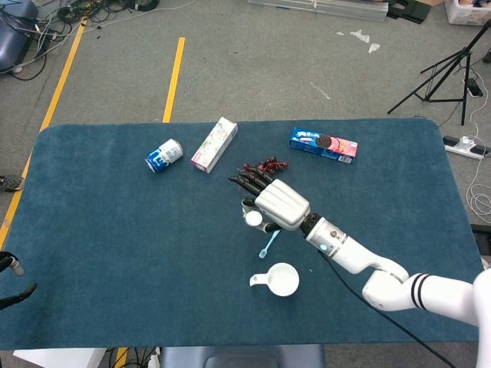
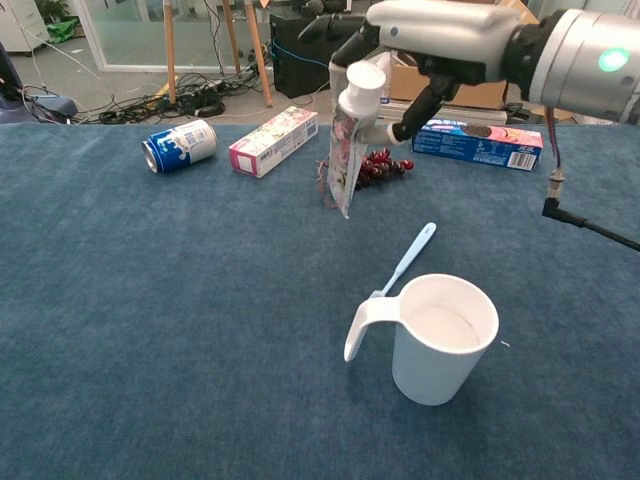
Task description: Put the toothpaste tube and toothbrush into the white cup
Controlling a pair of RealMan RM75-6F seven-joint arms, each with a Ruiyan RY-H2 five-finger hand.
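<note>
Right hand [image 2: 430, 45] gripping the white-capped printed toothpaste tube [image 2: 350, 140], lifted clear of the blue cloth table [image 2: 150, 330].
Tube's long axis near upright, cap up, crimped end hanging down; beyond the light-blue plastic toothbrush [image 2: 408, 258] lying flat near the white handled cup [image 2: 435, 340].

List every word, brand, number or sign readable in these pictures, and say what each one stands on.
No text reads clearly in either view.
Toothpaste tube, held in the right hand: printing blurred.
Pink and white box: lettering too small.
Blue can: white marks, unreadable.
Blue biscuit pack: logo shape only, letters not legible.
White cup and toothbrush: no markings visible.
</note>
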